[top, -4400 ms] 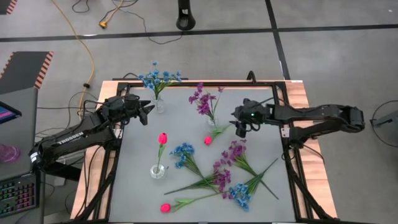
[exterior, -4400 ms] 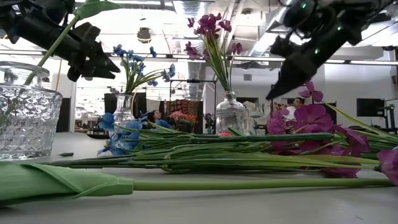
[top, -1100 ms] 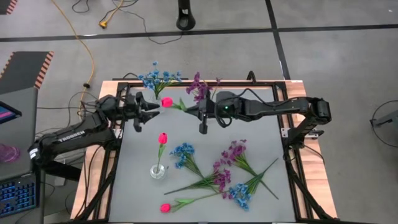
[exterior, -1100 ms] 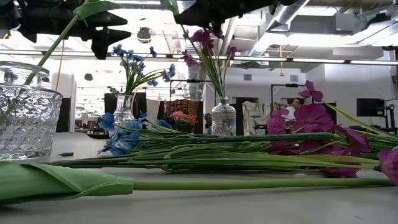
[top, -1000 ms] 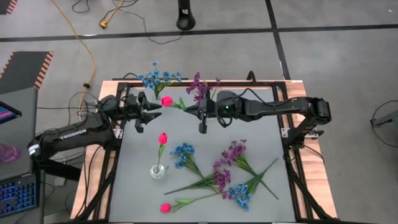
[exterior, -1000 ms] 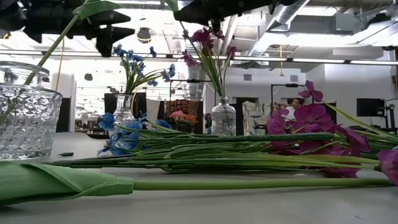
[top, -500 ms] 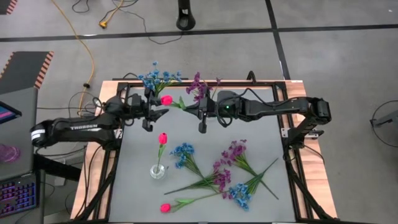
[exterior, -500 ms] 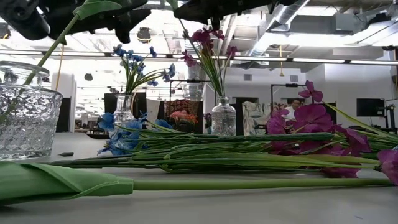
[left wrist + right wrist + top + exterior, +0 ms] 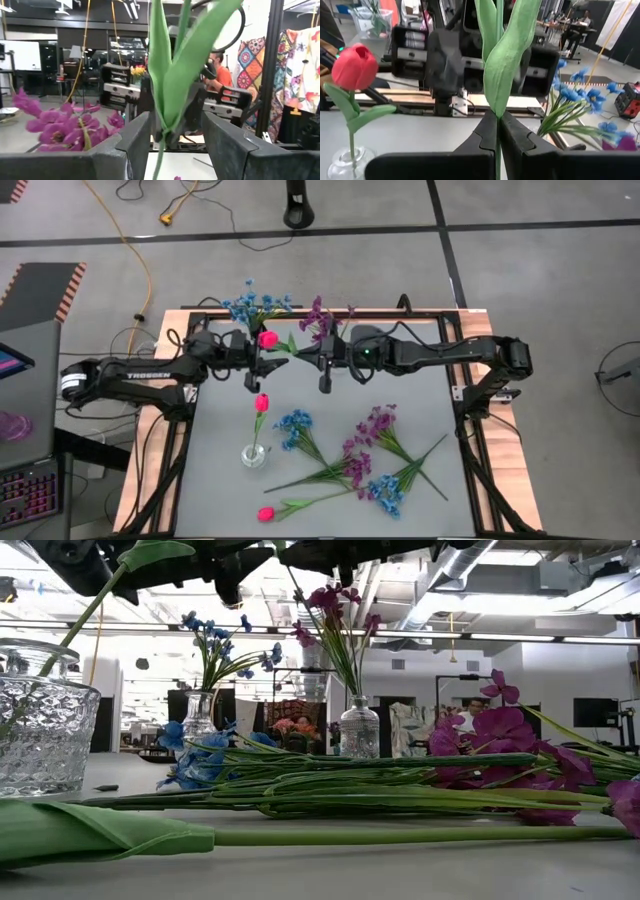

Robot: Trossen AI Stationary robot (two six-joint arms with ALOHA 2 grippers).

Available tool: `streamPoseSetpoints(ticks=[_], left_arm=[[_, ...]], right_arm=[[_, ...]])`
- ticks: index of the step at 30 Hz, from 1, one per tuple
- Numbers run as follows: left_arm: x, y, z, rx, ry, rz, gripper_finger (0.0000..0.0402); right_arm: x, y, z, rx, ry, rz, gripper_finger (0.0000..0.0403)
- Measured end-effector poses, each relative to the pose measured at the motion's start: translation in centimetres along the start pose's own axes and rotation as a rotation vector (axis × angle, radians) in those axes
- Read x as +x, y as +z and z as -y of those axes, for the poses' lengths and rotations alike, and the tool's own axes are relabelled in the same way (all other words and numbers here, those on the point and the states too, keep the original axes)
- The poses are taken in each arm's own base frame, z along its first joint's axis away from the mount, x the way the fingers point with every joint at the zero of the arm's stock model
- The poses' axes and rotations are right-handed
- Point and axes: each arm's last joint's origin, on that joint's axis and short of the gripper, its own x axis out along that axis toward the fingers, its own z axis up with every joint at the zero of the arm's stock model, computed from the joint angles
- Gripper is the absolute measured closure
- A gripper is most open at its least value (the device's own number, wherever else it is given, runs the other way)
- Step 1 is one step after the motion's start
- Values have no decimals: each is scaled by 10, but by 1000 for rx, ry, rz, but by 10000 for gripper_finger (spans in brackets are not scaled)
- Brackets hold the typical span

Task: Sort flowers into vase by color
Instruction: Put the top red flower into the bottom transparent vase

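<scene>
A pink-red tulip (image 9: 267, 339) is up in the air over the table's far middle, with my right gripper (image 9: 312, 356) shut on its stalk. My left gripper (image 9: 272, 355) is open; its fingers (image 9: 134, 142) stand on either side of the tulip's green leaves (image 9: 172, 75), apart from them. The blue flowers (image 9: 255, 305) and the purple flowers (image 9: 322, 322) stand in glass vases at the back. Another tulip (image 9: 261, 402) stands in a vase (image 9: 254, 453) at the near left. My right gripper pinches the tulip's stalk just below its leaves (image 9: 496, 114) between its two fingers. The fingers come level from the table's right. The tulip is lifted clear of the table, and its bud end (image 9: 267, 339) reaches on toward the table's left.
Loose flowers lie on the near half of the table: blue (image 9: 293, 425), purple (image 9: 378, 420), more blue (image 9: 385, 492) and a tulip (image 9: 266, 514). In the low view their stalks (image 9: 380, 795) cross the foreground. People show in the room beyond.
My left gripper has moved toward the table's right, up to the held tulip, and its open fingers now stand on either side of the leaves. The tulip has been lifted off the table and carried toward the table's left by my right gripper.
</scene>
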Motion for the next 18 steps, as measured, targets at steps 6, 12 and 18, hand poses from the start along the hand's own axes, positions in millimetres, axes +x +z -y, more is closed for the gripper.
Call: streamPoseSetpoints(ticks=[6, 12, 18], left_arm=[[5, 2, 3, -2, -14, 6, 237], [8, 11, 3, 7, -11, 35, 237], [10, 16, 2, 31, 7, 53, 237]], right_arm=[[0, 4, 1, 1, -6, 44, 367], [0, 4, 1, 1, -6, 44, 367], [0, 4, 1, 1, -6, 45, 367]])
